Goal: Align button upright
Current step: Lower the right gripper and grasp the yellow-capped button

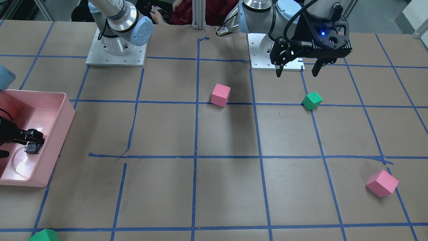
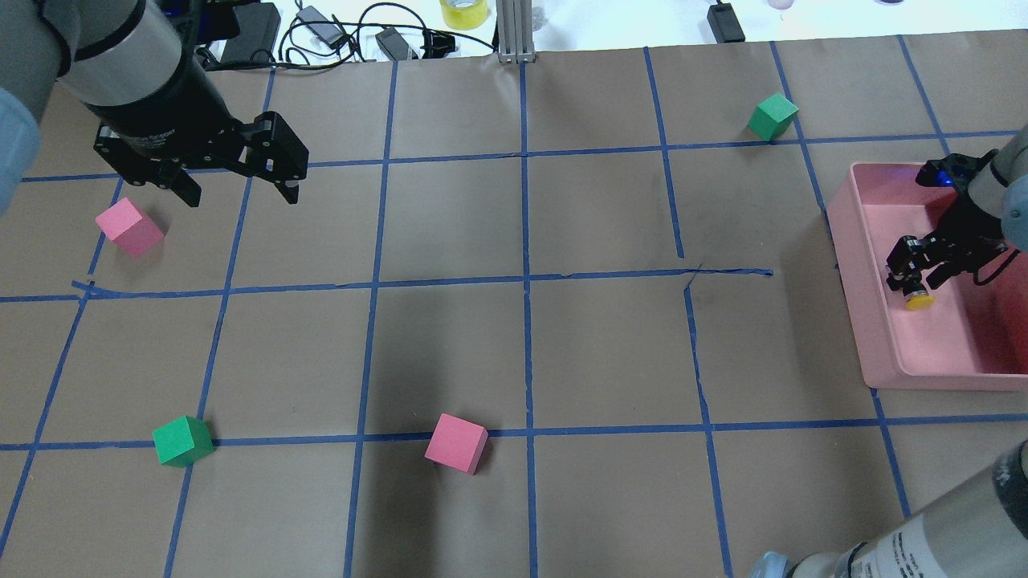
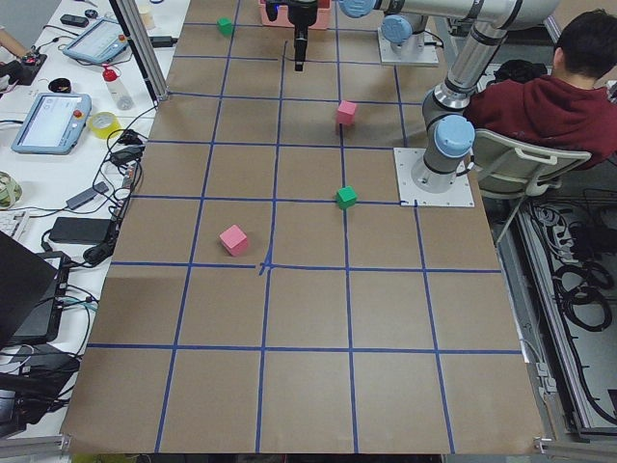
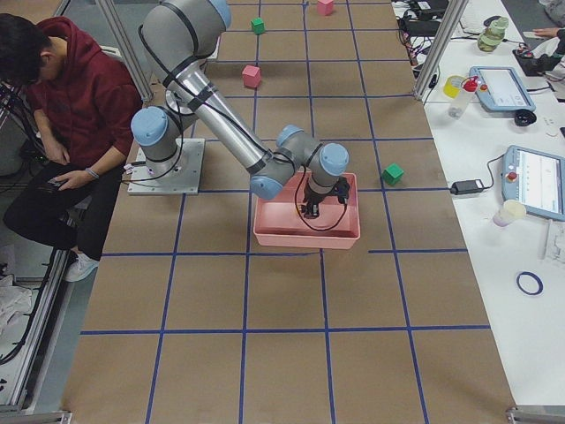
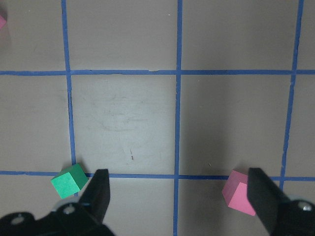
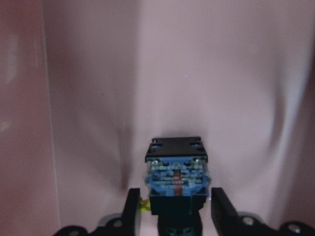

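Note:
The button [image 2: 919,300] has a yellow cap, and its contact block [image 6: 177,174] shows between the fingers in the right wrist view. My right gripper [image 2: 909,279] is inside the pink tray [image 2: 861,321] at the table's right side and is closing on the button, which is between its fingers but not yet gripped. From the front the contact block shows at the fingertips [image 1: 31,147]. My left gripper [image 2: 238,186] is open and empty, hovering over the far left of the table; its fingers [image 5: 100,194] frame bare paper.
Two pink cubes [image 2: 128,227] [image 2: 456,443] and two green cubes [image 2: 183,441] [image 2: 773,116] lie scattered on the brown, blue-taped table. The tray wall [image 6: 24,123] is close on the gripper's side. A seated person [image 4: 62,97] is behind the robot bases.

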Motion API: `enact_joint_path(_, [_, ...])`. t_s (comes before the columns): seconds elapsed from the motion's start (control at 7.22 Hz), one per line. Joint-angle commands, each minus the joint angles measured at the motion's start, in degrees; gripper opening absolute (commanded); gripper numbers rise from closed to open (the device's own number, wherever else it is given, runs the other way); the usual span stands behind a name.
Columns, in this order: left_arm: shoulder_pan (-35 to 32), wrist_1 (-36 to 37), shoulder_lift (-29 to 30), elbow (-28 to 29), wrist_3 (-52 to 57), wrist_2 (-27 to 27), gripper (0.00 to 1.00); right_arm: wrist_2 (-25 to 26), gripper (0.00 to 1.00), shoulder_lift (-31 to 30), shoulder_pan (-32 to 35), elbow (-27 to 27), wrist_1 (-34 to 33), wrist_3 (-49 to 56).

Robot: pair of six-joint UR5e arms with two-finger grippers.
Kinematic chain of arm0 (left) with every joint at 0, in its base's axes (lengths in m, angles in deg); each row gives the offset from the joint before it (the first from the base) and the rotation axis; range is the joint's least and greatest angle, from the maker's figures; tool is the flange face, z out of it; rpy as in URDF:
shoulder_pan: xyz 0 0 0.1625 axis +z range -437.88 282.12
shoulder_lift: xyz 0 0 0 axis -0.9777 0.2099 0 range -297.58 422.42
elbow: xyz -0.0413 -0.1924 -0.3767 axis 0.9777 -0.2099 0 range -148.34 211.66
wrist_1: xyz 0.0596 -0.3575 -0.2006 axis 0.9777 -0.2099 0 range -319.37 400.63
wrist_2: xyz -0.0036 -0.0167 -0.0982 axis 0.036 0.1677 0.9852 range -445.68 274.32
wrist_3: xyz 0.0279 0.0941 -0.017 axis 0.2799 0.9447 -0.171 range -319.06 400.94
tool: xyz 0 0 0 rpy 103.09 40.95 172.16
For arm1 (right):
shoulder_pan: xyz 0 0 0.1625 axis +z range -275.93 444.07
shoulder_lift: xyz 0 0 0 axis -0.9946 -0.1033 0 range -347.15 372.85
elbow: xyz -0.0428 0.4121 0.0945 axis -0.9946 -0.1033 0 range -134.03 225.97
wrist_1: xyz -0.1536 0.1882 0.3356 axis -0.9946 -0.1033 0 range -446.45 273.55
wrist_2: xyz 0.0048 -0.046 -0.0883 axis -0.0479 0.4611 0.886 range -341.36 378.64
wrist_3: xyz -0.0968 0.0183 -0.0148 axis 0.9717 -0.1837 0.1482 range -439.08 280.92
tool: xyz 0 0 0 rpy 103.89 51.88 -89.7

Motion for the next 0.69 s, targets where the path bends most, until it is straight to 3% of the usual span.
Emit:
enact_joint_path(0.0, [0.00,0.00,0.07,0.00,0.00,0.07,1.00,0.16,0.00,-1.24,0.00,-1.17,0.36,-0.23])
enact_joint_path(0.55, [0.00,0.00,0.07,0.00,-0.17,0.07,1.00,-0.72,0.00,-6.78,1.40,-8.35,8.51,-1.02])
